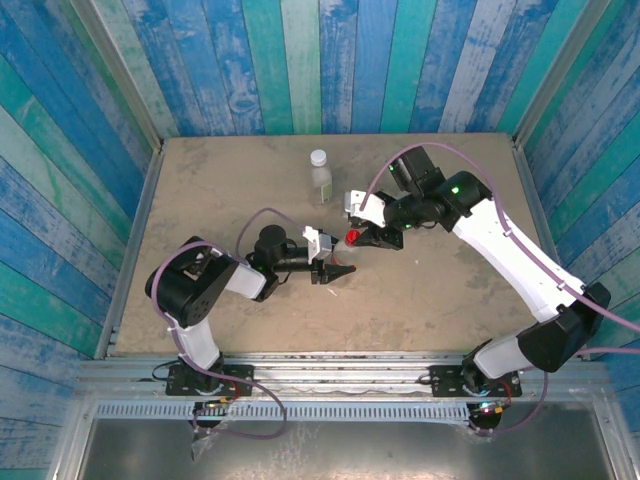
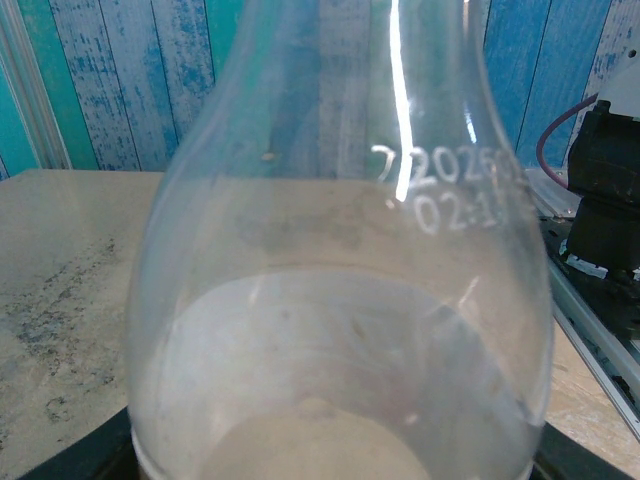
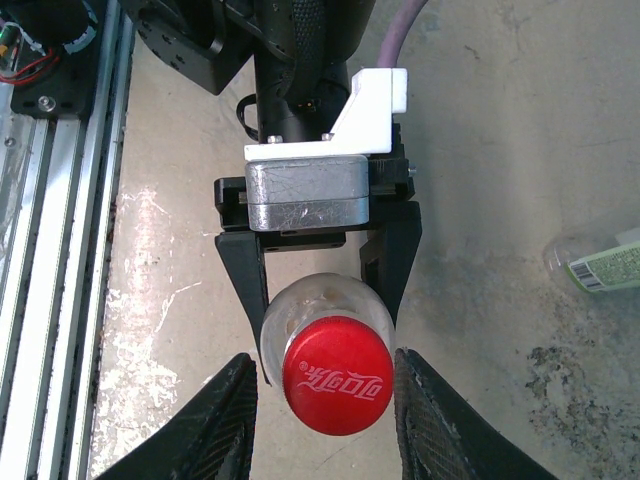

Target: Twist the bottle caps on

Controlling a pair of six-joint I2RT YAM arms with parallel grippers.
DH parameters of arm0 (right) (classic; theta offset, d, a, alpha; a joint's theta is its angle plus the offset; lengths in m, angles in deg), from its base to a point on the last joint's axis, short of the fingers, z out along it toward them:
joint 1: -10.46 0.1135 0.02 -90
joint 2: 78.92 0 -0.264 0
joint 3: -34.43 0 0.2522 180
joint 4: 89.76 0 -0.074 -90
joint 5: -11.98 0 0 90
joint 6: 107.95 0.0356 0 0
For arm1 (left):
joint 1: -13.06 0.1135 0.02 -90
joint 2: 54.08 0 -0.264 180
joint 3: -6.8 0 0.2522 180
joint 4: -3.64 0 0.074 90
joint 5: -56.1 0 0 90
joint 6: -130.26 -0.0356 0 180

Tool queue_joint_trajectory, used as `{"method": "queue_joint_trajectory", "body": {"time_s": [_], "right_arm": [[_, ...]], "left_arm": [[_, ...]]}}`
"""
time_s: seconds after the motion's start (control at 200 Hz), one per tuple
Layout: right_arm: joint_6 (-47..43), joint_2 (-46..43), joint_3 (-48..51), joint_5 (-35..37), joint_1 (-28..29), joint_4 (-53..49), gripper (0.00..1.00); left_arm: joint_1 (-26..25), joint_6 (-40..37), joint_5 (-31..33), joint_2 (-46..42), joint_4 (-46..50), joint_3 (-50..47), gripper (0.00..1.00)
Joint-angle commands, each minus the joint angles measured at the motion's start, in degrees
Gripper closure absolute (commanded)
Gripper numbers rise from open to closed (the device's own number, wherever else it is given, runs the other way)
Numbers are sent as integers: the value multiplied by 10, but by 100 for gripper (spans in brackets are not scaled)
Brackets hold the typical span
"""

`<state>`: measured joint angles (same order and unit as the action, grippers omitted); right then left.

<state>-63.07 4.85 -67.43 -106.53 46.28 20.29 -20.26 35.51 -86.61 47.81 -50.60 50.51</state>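
Right wrist: left gripper [image 3: 325, 345] clamps clear bottle [image 3: 300, 305], red cap [image 3: 337, 375] on its neck; right gripper [image 3: 325, 356] fingers flank that cap, slight gap one side; green-labelled bottle [image 3: 600, 265], apart from cap, cut off.

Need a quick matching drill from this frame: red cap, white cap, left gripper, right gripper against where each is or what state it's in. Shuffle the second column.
Things:
1. red cap
2. white cap
3. left gripper
4. right gripper

Place or state:
A. shut on the clear bottle
B. on the green-labelled bottle, standing apart at the back of the table
C. open, one finger on each side of the red cap
D. on the clear bottle's neck

Pairs: 1-D, 2-B, 3-A, 4-C
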Motion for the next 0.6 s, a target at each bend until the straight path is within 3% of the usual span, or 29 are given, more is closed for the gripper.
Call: {"method": "queue_joint_trajectory", "body": {"time_s": [0.0, 0.596], "right_arm": [[-9, 10, -12, -8, -1, -12, 60], [-8, 17, -11, -8, -2, -12, 66]], "left_arm": [[-2, 4, -18, 13, 77, -10, 39], [-2, 4, -20, 12, 80, -9, 40]]}}
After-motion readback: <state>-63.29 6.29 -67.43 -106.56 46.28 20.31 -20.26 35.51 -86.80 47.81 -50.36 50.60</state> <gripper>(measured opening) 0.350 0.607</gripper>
